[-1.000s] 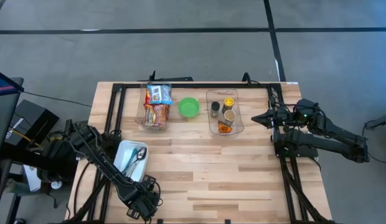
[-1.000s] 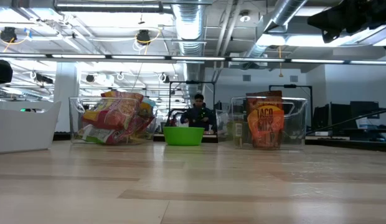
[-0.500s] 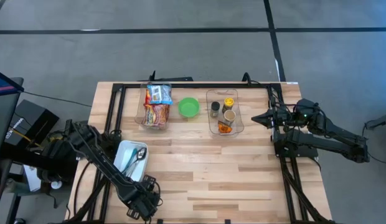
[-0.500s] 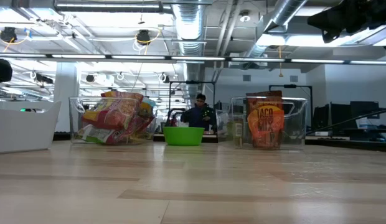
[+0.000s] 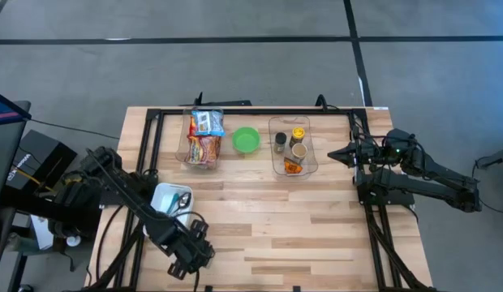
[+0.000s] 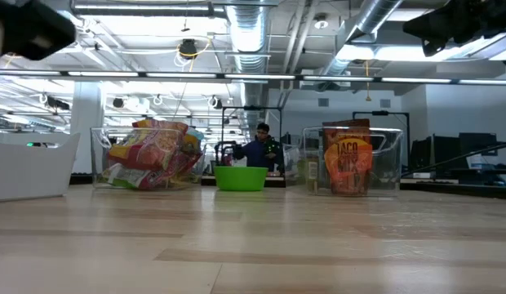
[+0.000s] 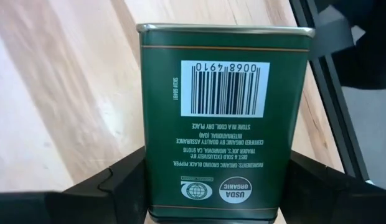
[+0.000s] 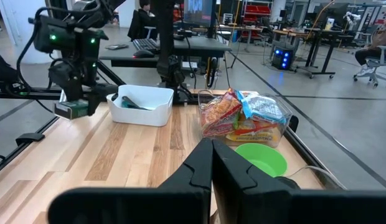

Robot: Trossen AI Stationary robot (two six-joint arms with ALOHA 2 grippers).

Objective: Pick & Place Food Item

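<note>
My left gripper point(image 5: 191, 253) hangs over the near left part of the table, shut on a dark green rectangular tin point(image 7: 218, 112) with a barcode. The right wrist view shows that same gripper point(image 8: 73, 107) with the tin point(image 8: 71, 111) just above the wood. My right gripper point(image 8: 211, 155) is shut with nothing in it, raised level at the table's right edge point(image 5: 334, 152). At the far side, a green bowl point(image 5: 246, 140) rests on its base between two clear bins. My left gripper pinches the tin by its two narrow sides point(image 7: 142, 180) between the two fingers point(image 7: 121, 186), at the end where the label's print begins. The fingers come from above, pointing steeply down. The tin hangs below them, upright and clear of the table.
A clear bin of snack bags point(image 5: 204, 138) stands left of the bowl, and a clear bin with jars and a taco mix packet point(image 5: 292, 146) right of it. A white bin with spoons point(image 5: 172, 207) sits close to the left arm. A person sits beyond the table point(image 6: 259, 147).
My left gripper has risen with the tin still between its fingers and has shifted a little toward the table's far and right edges. The tin has come up clear of the wood. Most of this happened in the last half second.
</note>
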